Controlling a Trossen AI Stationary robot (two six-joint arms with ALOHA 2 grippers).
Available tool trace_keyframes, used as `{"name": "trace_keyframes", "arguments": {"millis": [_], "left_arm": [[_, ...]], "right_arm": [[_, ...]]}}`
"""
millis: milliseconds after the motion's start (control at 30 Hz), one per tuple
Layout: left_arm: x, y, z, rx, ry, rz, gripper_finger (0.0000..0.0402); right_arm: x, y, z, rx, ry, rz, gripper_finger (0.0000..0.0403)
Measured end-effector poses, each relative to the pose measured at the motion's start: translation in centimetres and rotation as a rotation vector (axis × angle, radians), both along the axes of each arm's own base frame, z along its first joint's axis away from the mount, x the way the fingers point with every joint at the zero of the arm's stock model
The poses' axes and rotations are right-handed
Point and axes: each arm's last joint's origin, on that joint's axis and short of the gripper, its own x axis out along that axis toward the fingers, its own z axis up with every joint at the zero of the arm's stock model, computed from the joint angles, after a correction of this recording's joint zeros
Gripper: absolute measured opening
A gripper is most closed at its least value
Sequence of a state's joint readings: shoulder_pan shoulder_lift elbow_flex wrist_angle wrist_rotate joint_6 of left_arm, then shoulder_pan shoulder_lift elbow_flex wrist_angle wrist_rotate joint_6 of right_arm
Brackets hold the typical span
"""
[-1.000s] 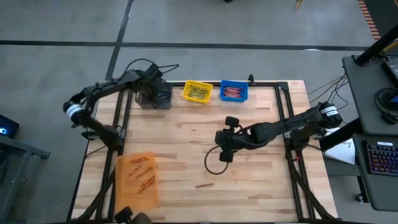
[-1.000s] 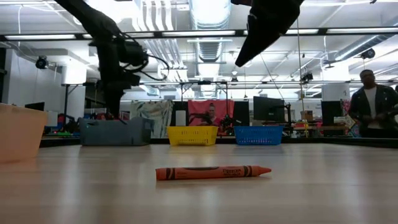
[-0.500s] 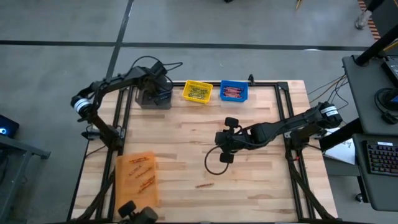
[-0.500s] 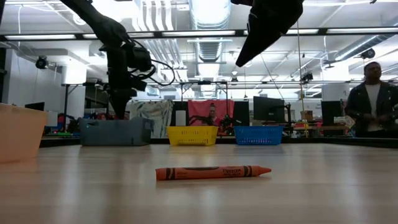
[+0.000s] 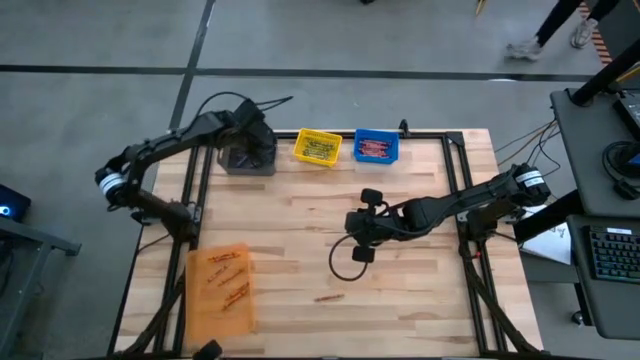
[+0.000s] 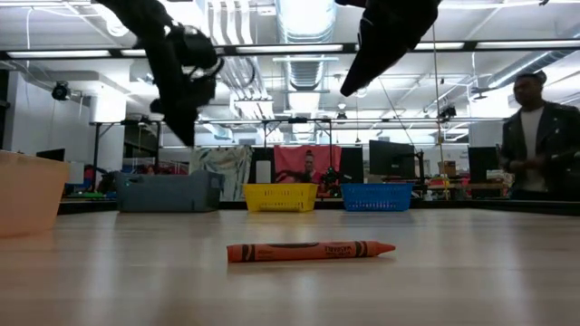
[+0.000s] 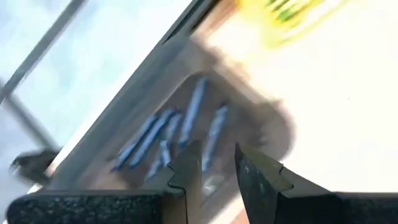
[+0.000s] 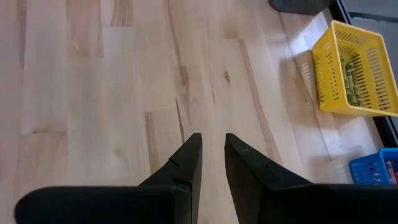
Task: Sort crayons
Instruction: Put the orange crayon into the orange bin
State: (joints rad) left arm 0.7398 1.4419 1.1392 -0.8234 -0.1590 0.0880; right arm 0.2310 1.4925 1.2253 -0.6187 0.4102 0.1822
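At the far left, near the bench's front corner, an orange bin point(image 5: 222, 288) holds a few orange crayons point(image 5: 233, 294). Behind it, at the back left corner, the left gripper point(image 5: 250, 133) hangs over the grey bin point(image 5: 248, 157); its fingers point(image 7: 186, 171) stand a little apart with nothing between them, and blue crayons point(image 7: 163, 133) lie in the bin below. Moving right along the back edge come the yellow bin point(image 5: 317, 147) with greenish crayons, then the blue bin point(image 5: 376, 147) with red ones. One orange crayon point(image 6: 310, 250) lies alone on the open wood toward the front, well apart from every bin. The right gripper point(image 5: 362, 222) hovers mid-bench, fingers point(image 8: 188, 163) parted narrowly and empty.

What worries me: that lone crayon is round and thin, so fingers coming down off-centre could roll it away or tip it out of the grip. A black cable loop point(image 5: 345, 262) dangles under the right arm and could drag across it.

The bench point(image 5: 300, 225) is pale butcher-block wood in a dark frame. Beyond is a bright workshop with monitors, ceiling ducts, and a person point(image 6: 540, 145) standing at the right.
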Motion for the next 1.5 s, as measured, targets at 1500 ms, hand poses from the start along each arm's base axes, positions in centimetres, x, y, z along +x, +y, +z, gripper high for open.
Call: {"name": "trace_keyframes", "arguments": {"millis": [1500], "left_arm": [[1.8,-29.3,3.0,0.175,-0.832,-0.548,0.0079]], "right_arm": [[-0.9,9.2,-1.3,0.349,-0.415,0.281,0.0059]]}}
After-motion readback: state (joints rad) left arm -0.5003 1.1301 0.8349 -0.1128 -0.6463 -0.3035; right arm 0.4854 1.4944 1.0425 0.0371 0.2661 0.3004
